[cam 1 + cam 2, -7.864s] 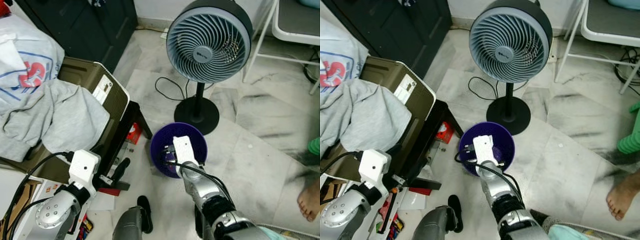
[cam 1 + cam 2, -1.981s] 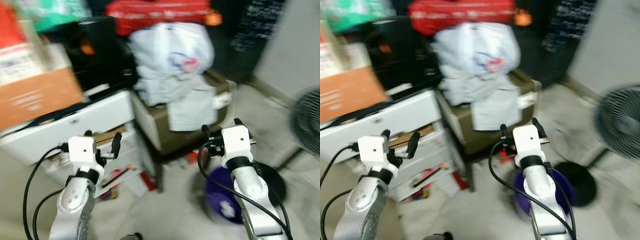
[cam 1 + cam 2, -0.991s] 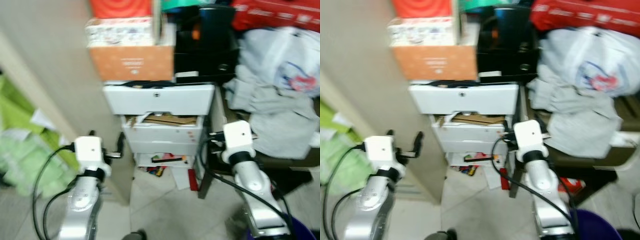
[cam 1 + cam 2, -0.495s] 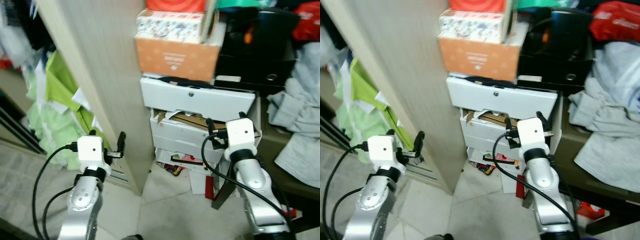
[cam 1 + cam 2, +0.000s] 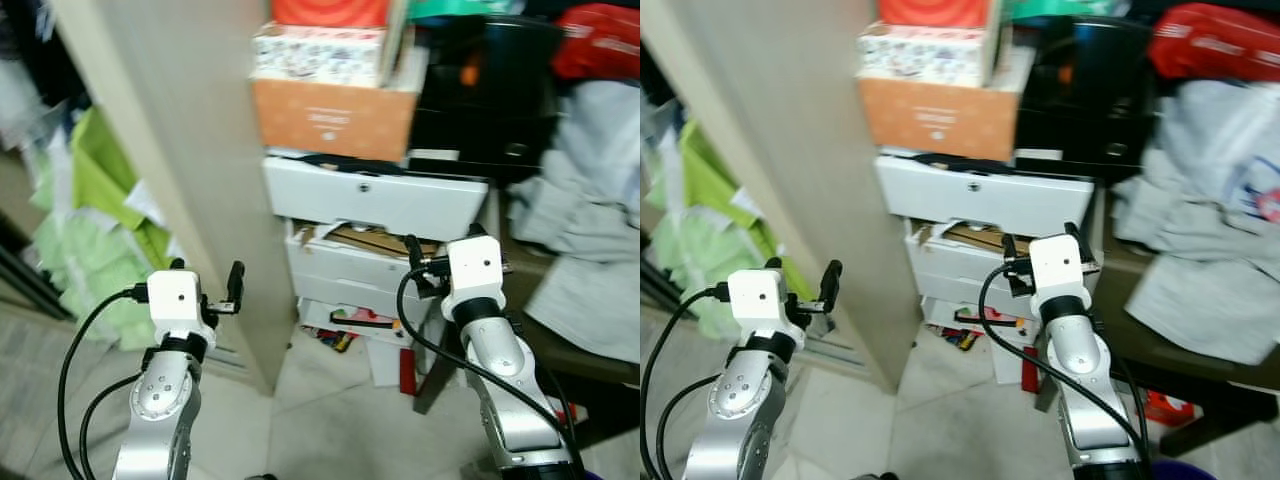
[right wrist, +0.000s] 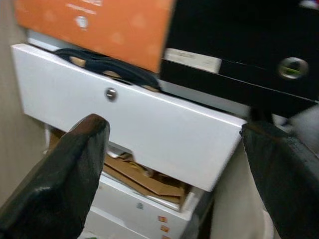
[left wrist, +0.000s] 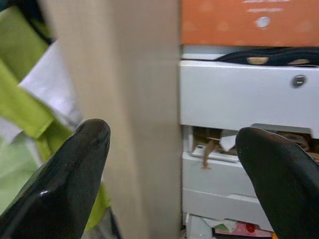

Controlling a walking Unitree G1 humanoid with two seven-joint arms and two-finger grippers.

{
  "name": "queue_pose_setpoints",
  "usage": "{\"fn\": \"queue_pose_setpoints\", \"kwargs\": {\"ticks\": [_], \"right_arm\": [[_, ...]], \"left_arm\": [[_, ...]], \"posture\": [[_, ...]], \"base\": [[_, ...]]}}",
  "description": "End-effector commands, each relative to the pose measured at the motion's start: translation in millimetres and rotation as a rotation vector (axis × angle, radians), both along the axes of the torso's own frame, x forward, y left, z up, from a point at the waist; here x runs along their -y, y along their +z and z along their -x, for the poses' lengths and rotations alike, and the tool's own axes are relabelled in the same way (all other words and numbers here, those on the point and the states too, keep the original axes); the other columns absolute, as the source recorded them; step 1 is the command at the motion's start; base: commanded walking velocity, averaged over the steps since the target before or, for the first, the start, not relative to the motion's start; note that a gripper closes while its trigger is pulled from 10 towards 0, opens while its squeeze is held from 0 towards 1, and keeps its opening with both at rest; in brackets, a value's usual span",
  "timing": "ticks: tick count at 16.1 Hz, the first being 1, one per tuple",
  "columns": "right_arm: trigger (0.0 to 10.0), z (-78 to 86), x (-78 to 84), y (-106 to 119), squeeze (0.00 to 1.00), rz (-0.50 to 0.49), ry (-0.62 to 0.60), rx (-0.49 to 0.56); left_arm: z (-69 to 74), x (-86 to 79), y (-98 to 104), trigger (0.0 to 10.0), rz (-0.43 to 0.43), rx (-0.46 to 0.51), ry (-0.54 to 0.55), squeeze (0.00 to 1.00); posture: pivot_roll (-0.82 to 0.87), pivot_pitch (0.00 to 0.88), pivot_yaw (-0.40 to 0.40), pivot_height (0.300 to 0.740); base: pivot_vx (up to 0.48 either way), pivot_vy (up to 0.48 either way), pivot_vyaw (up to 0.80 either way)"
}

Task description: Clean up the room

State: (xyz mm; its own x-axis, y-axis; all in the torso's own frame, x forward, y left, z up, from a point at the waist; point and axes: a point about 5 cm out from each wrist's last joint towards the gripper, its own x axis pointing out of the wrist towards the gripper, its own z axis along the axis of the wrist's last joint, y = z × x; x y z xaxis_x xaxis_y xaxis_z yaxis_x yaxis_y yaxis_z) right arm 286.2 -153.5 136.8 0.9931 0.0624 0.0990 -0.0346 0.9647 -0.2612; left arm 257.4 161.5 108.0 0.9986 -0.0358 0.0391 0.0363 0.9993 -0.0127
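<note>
Both tools, left tool (image 5: 207, 280) and right tool (image 5: 440, 255), are wide open and empty; we're scouting clutter, likely next the litter (image 5: 345, 330) under the white drawers (image 5: 375, 205).

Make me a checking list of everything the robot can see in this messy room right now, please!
Surface: pale tiled floor, partly bare.
Job's things: white drawer unit, drawers ajar, cardboard poking out; orange box on top of it; grey clothes heaped to the right.
Clutter: small items on the floor under the drawers; green and white stuff behind the wooden panel.
Grippers: left gripper open, holding nothing; right gripper open, holding nothing.
Cables: black cables on both arms.
Surroundings: black box; red bag.
</note>
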Motion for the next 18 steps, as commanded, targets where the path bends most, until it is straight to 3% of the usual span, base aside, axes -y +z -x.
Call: {"fn": "queue_pose_setpoints", "kwargs": {"ticks": [1, 3, 13, 18], "right_arm": [[10.0, -0.3, 1.3, -0.5, 0.0, 0.0, -0.001, -0.003], [10.0, -0.8, -0.1, 0.1, 0.0, 0.001, 0.003, -0.002], [10.0, -1.3, -4.2, 0.1, 0.0, 0.027, 0.02, 0.0], [10.0, -1.1, -7.4, -0.4, 0.0, 0.027, 0.035, 0.004]], "left_arm": [[0.1, -0.2, -1.7, 10.0, 0.003, -0.013, 0.005, 0.0], [-0.2, -0.4, -1.9, 10.0, 0.003, -0.015, 0.007, 0.0], [-0.8, -4.2, -0.5, 10.0, 0.003, -0.001, 0.039, 0.0], [-1.1, -5.8, 0.0, 10.0, -0.006, 0.006, 0.047, 0.0]], "posture": [[-0.17, 0.128, 0.025, 0.74], [-0.17, 0.128, 0.026, 0.74], [-0.17, 0.125, 0.027, 0.74], [-0.16, 0.119, 0.027, 0.74]], "base": [[0.0, -0.244, 0.0], [0.0, -0.48, 0.0], [0.0, 0.0, 0.0], [0.0, 0.0, 0.8]]}}
